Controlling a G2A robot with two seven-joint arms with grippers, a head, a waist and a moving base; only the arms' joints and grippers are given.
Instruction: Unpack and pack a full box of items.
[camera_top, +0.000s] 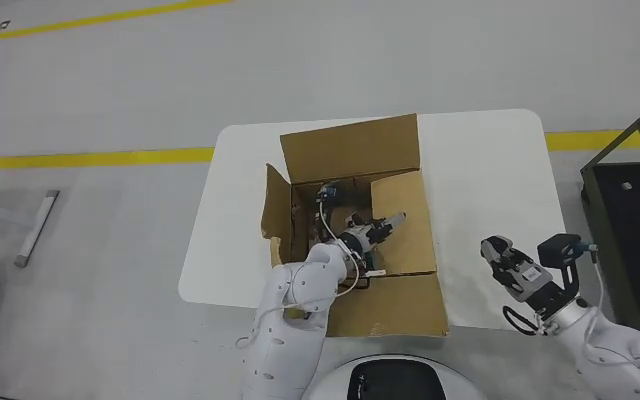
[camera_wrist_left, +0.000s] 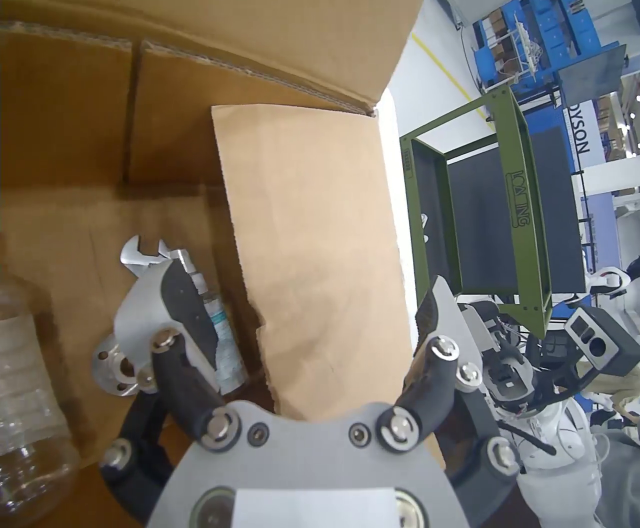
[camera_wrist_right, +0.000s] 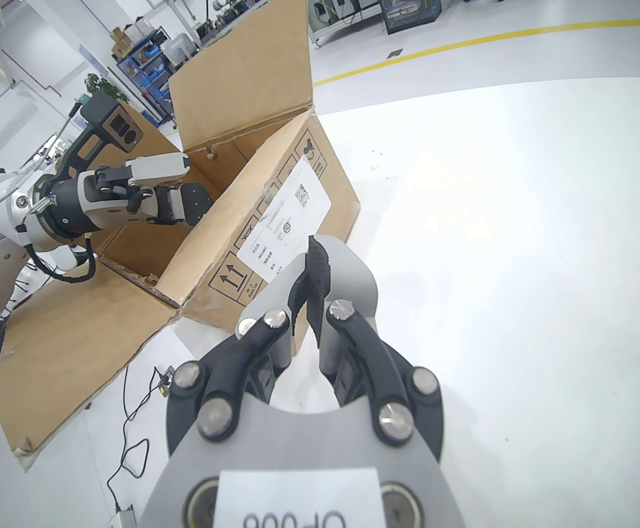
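Observation:
An open cardboard box (camera_top: 350, 150) stands on the white table (camera_top: 490, 170). My left gripper (camera_wrist_left: 300, 320) hangs open inside the box (camera_wrist_left: 75, 125), holding nothing. Beneath one of its fingers (camera_wrist_left: 170, 305) lie a silver wrench (camera_wrist_left: 140, 252), a small tube (camera_wrist_left: 222, 340) and a round metal flange (camera_wrist_left: 107, 367). A clear plastic bottle (camera_wrist_left: 25, 380) lies beside them on the box floor. My right gripper (camera_wrist_right: 312, 265) is shut and empty, above the bare table beside the box (camera_wrist_right: 280, 200). From there the left gripper (camera_wrist_right: 170, 190) shows over the box's opening.
The box's flaps (camera_top: 385, 305) are folded outward on three sides; the right flap (camera_wrist_left: 310, 250) slants inward beside the left gripper. A green metal cart (camera_top: 615, 210) stands off the table's right side. Open table lies right of the box.

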